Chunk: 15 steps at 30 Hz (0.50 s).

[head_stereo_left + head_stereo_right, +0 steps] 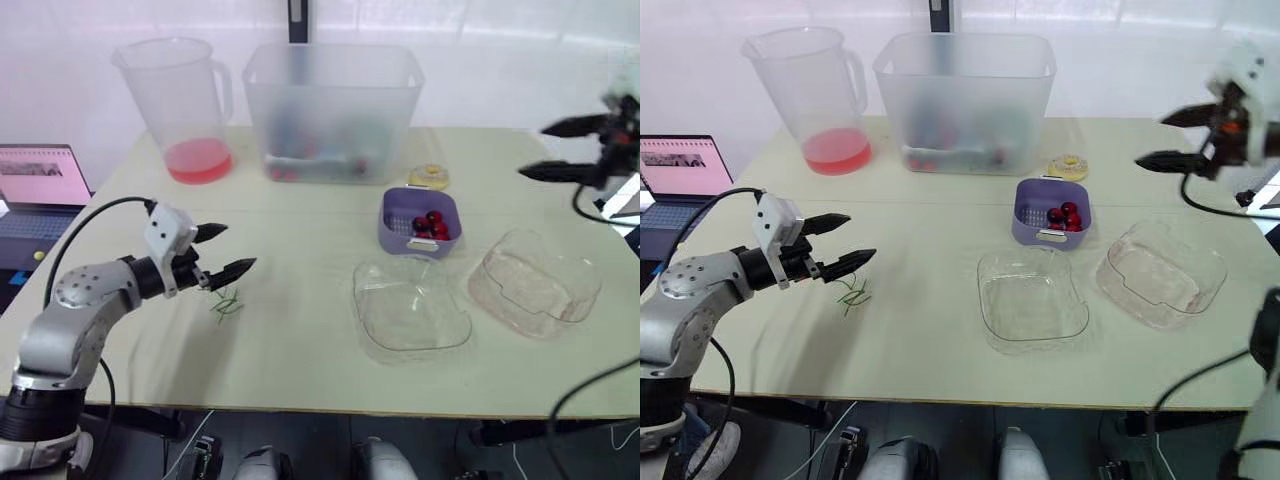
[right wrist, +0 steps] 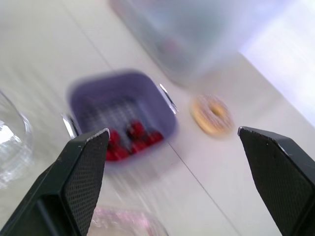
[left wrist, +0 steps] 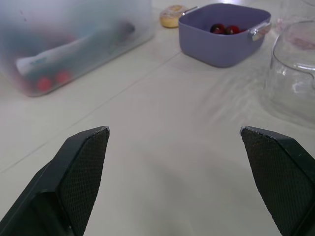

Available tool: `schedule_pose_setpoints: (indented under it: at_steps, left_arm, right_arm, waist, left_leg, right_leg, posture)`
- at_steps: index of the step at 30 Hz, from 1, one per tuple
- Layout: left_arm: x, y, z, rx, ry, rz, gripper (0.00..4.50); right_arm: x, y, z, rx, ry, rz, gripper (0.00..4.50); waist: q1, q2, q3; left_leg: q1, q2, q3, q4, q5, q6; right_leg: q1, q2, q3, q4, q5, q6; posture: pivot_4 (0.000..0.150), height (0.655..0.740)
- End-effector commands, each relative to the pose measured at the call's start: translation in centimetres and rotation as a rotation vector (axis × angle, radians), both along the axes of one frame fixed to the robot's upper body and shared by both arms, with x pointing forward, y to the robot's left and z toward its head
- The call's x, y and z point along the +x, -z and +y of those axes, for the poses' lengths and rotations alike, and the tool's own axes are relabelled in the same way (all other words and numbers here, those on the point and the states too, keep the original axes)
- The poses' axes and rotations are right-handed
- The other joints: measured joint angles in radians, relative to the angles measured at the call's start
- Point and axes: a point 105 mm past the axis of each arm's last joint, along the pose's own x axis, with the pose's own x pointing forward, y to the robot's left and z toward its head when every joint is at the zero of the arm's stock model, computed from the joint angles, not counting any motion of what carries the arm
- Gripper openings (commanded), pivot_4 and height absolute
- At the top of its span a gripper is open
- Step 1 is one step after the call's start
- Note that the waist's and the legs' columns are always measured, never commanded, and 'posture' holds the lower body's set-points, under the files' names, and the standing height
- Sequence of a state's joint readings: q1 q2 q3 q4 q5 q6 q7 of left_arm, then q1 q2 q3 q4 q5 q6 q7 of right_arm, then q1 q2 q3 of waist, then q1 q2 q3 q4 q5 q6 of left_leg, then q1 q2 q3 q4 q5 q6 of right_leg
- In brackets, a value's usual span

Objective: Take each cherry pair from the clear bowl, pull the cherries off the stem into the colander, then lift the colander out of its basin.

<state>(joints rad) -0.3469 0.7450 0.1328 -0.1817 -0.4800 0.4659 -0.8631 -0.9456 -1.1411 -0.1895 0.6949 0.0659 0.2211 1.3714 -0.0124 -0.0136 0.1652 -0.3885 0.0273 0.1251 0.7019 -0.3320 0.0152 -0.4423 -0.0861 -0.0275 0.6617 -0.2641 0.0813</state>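
Observation:
The purple colander stands right of the table's middle with several red cherries inside. In front of it sit two clear bowls, one near the middle and one to the right; both look empty. Loose green stems lie on the table at the left. My left gripper hovers open just above and beside those stems, holding nothing. My right gripper is raised over the table's far right side, open and empty; in its wrist view the colander and cherries lie ahead of it.
A clear pitcher with red liquid stands at the back left. A large frosted bin stands at the back middle, and a small donut lies beside it. A laptop sits off the table's left edge.

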Motion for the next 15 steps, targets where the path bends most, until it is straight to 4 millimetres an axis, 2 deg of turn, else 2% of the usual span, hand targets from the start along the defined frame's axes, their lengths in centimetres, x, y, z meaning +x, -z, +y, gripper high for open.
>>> schedule_pose_setpoints:
  at_steps: [1, 4, 8, 11, 15]
  left_arm:
    - [0.5, -0.2, -0.2, 0.024, 0.052, -0.020, 4.50]
    - [1.1, 0.2, -0.1, 0.028, 0.070, -0.007, 4.50]
    - [1.4, 0.7, 0.0, 0.003, 0.066, 0.024, 4.50]
    - [1.6, 1.2, 0.1, -0.015, 0.057, 0.032, 4.50]
    - [1.9, 1.2, 0.3, -0.045, 0.057, 0.047, 4.50]
  right_arm:
    - [-2.6, -0.7, -2.3, 0.024, 0.081, -0.165, 4.47]
    - [-5.1, 2.2, -4.5, 0.047, 0.157, -0.141, 4.47]
    - [-7.6, 4.1, -5.9, 0.123, 0.255, -0.217, 4.47]
    - [-9.0, 5.3, -6.4, 0.174, 0.308, -0.242, 4.47]
    - [-9.2, 5.7, -5.5, 0.206, 0.324, -0.252, 4.47]
  waist:
    - [0.000, 0.002, 0.000]
    - [0.000, 0.004, 0.000]
    - [-0.006, 0.003, 0.000]
    - [-0.002, 0.003, 0.000]
    - [-0.001, 0.003, 0.000]
  left_leg:
    - [0.000, 0.000, 0.001, 0.000, 0.000, 0.000]
    - [0.000, 0.000, 0.003, 0.001, 0.000, 0.000]
    - [0.002, 0.002, 0.003, 0.000, 0.000, -0.001]
    - [0.004, 0.002, 0.002, 0.000, 0.001, -0.001]
    - [0.008, 0.002, 0.002, 0.000, 0.001, -0.001]
  right_leg:
    - [0.000, 0.000, 0.000, 0.001, 0.000, 0.000]
    - [0.000, 0.003, 0.000, 0.002, 0.000, 0.000]
    - [0.000, 0.005, 0.000, 0.001, 0.000, 0.000]
    - [0.002, 0.006, 0.001, 0.001, 0.000, 0.001]
    - [0.006, 0.005, 0.001, 0.001, 0.000, 0.001]
  posture:
    - [0.150, 0.7078]
    - [0.150, 0.7078]
    - [0.150, 0.7078]
    - [0.150, 0.7078]
    - [0.150, 0.7078]
